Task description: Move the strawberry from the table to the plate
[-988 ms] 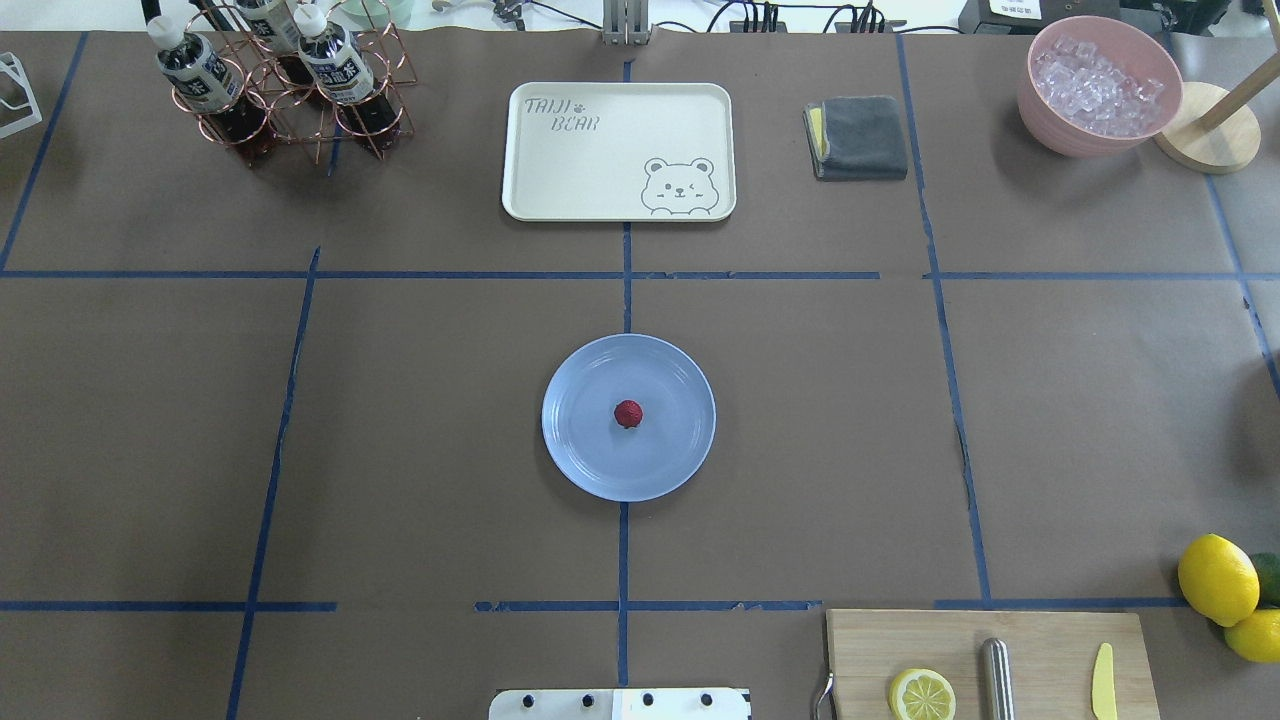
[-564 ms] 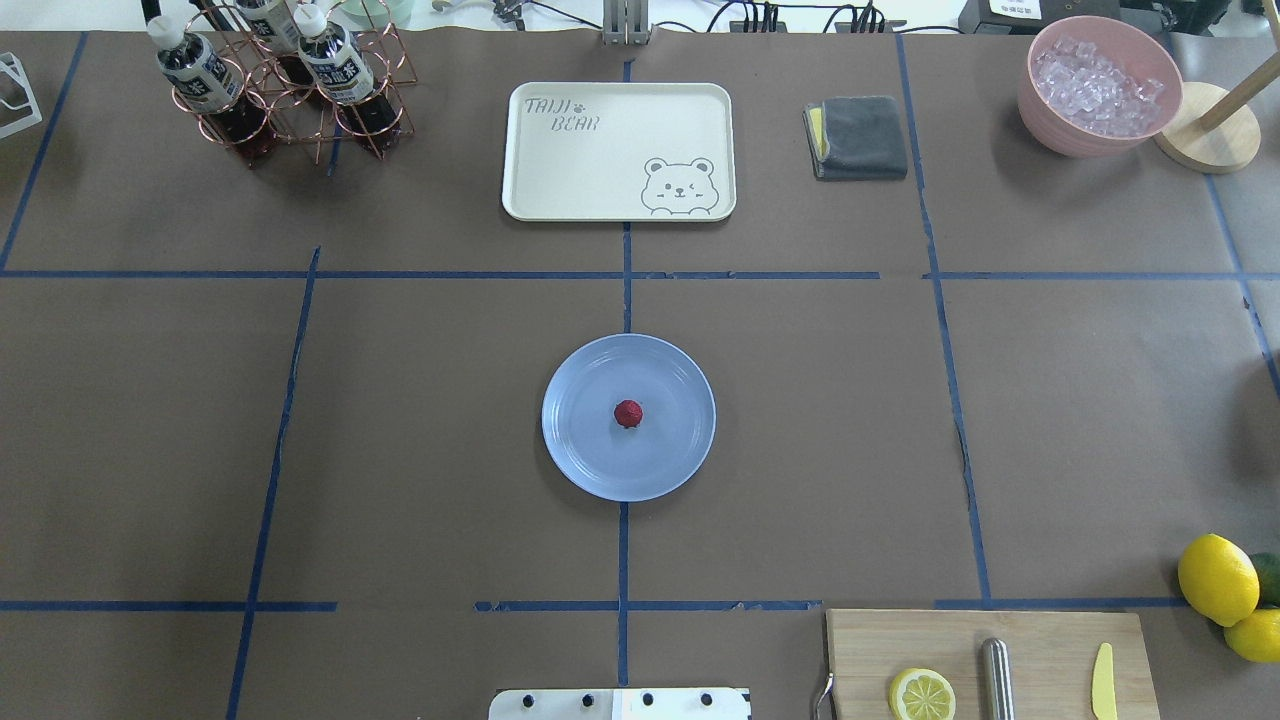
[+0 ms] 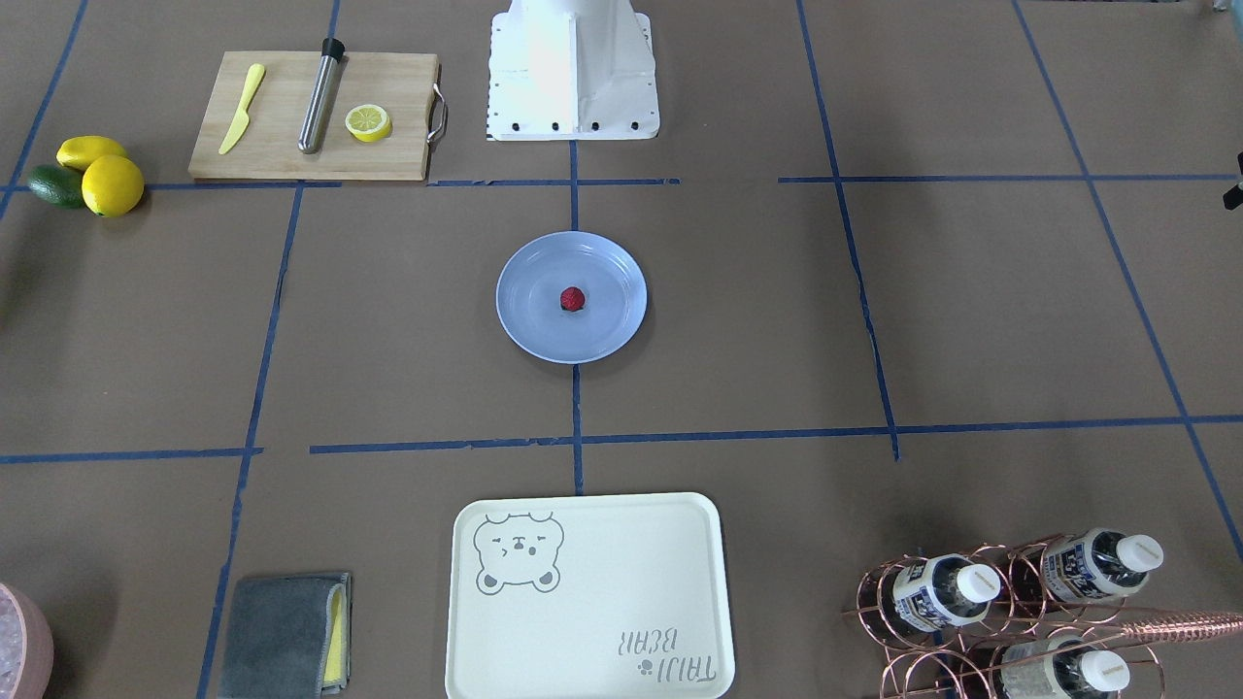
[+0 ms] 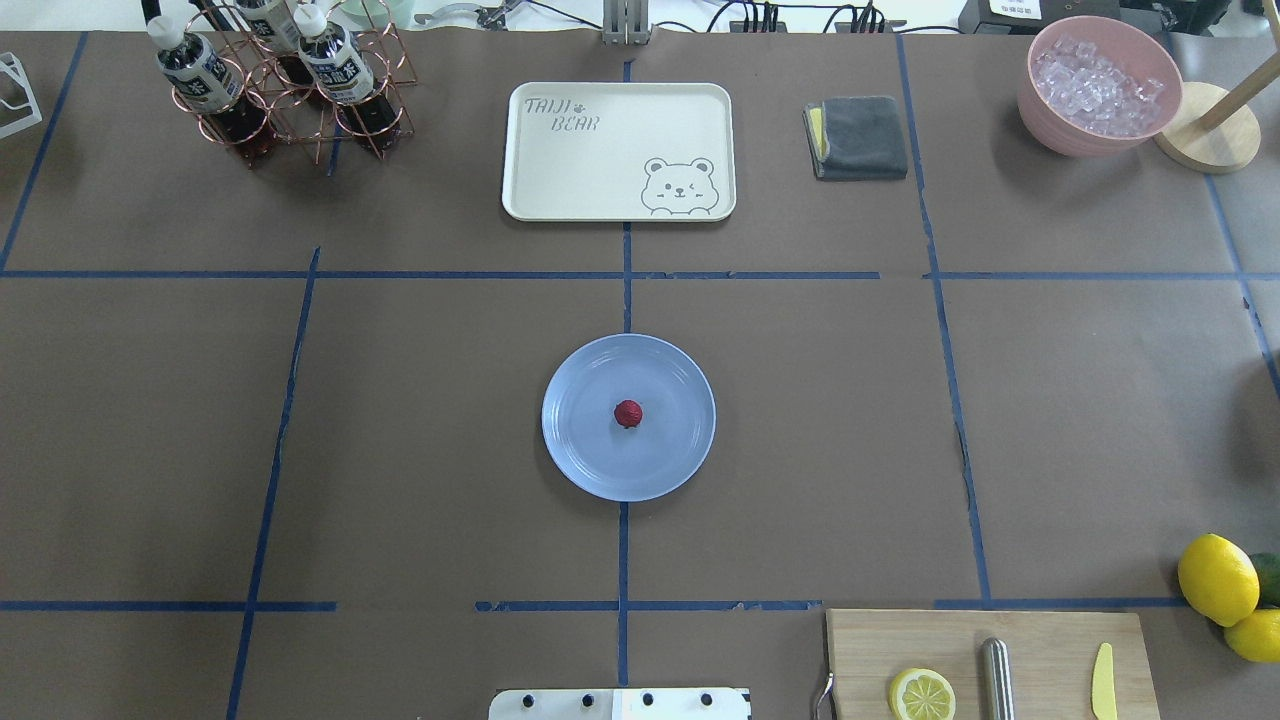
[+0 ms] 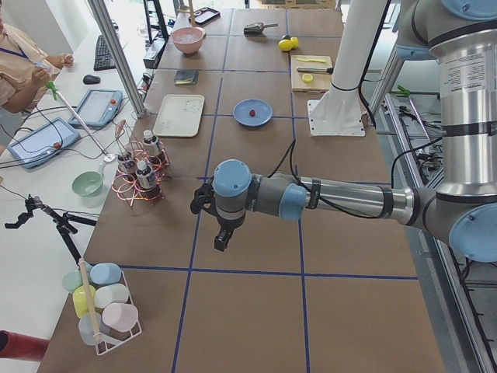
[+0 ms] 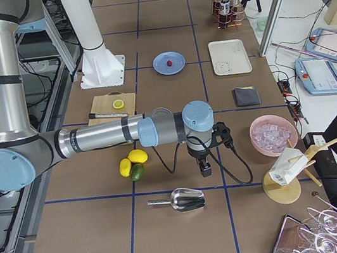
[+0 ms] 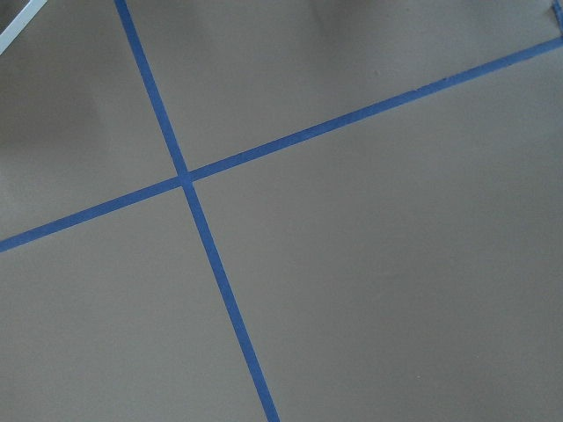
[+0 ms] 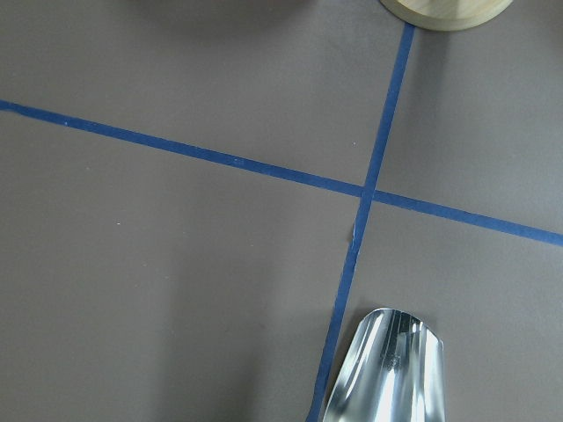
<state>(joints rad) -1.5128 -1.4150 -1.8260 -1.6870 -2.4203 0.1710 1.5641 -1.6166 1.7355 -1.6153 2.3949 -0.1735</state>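
Apparently we are done: the tiny dark-red strawberry (image 4: pixel 628 413) sits on the round light-blue plate (image 4: pixel 580 465), so no move remains, and whether the left gripper (image 5: pixel 222 237) and right gripper (image 6: pixel 205 168) are parted we cannot tell.

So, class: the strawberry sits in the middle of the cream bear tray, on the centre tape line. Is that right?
No. The strawberry sits in the middle of the light-blue plate, not the bear tray, as the overhead exterior view shows. The plate does lie on the centre tape line.
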